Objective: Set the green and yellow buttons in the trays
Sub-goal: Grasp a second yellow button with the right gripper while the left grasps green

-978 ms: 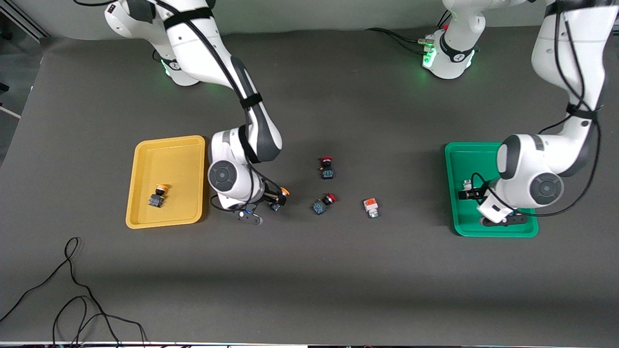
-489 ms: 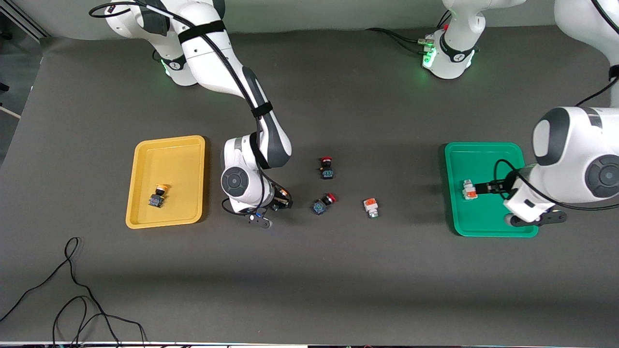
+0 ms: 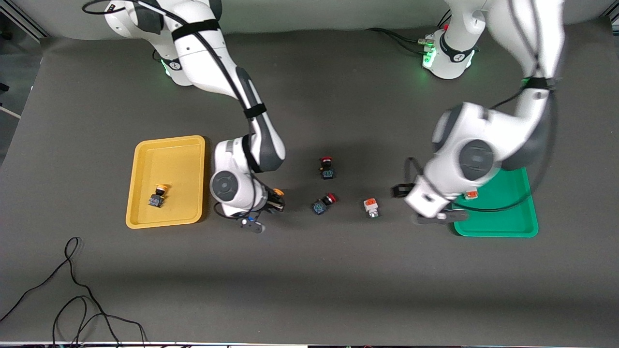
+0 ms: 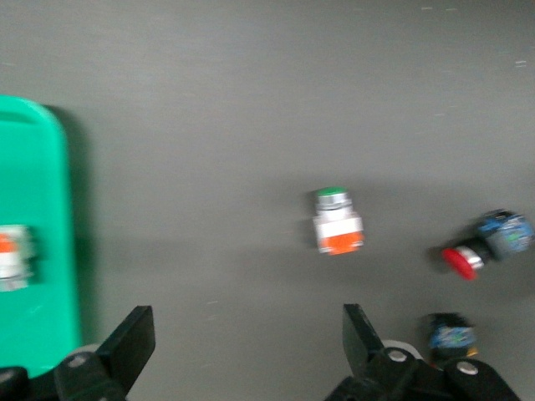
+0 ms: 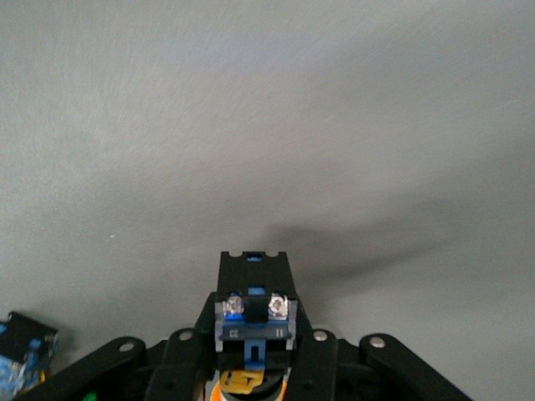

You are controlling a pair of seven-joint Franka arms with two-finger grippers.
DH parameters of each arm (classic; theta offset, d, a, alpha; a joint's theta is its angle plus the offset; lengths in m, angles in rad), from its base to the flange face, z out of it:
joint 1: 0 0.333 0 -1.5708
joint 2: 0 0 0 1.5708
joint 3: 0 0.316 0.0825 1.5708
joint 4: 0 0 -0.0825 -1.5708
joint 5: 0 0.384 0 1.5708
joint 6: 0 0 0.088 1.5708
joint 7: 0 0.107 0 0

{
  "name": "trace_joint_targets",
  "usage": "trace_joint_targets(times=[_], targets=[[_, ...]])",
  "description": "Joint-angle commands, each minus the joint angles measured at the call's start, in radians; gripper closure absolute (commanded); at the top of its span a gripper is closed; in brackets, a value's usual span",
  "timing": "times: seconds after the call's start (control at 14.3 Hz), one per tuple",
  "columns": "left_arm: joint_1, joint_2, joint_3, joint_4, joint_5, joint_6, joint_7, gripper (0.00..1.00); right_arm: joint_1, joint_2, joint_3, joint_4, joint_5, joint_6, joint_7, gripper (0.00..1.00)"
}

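Note:
My right gripper [image 3: 276, 202] is shut on a black-blue button with a yellow-orange cap [image 3: 277, 193], low over the table between the yellow tray [image 3: 145, 220] and the red buttons; the right wrist view shows its body [image 5: 255, 309] between my fingers [image 5: 255, 338]. A second yellow-capped button [image 3: 158, 195] lies in the yellow tray. My left gripper [image 3: 400, 191] is open and empty over the table between a white-grey button with an orange section [image 3: 371, 208] and the green tray [image 3: 503, 227]. Another white-grey button [image 3: 471, 195] lies in the green tray. The left wrist view shows the loose white-grey button [image 4: 338, 222], the tray [image 4: 38, 167] and my open gripper [image 4: 247, 351].
Two red-capped black-blue switches [image 3: 327, 167] [image 3: 323, 204] lie mid-table between the grippers. A black cable [image 3: 72, 290] loops on the table near the front camera at the right arm's end. The left arm covers part of the green tray.
My left gripper let go of the white-grey button in the green tray and swung out over the table toward the loose white-grey button. My right gripper closed on its button.

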Motion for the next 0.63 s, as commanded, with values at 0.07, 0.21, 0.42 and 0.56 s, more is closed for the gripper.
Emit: trace_joint_targets(times=[0.07, 0.21, 0.42, 0.56], targets=[[-0.088, 0.114, 0.016, 0.035, 0.013, 0.076, -0.274, 0.00, -0.016, -0.129, -0.205, -0.014, -0.012, -0.294, -0.208, 1.00], [-0.116, 0.175, 0.016, 0.035, 0.020, 0.133, -0.363, 0.00, -0.015, -0.150, -0.296, -0.032, -0.086, -0.372, -0.317, 1.00], [-0.117, 0.246, 0.016, 0.035, 0.049, 0.208, -0.379, 0.00, -0.012, -0.187, -0.345, -0.147, -0.124, -0.357, -0.438, 1.00], [-0.116, 0.280, 0.019, 0.030, 0.088, 0.243, -0.379, 0.00, -0.002, -0.202, -0.353, -0.283, -0.124, -0.223, -0.532, 1.00]])
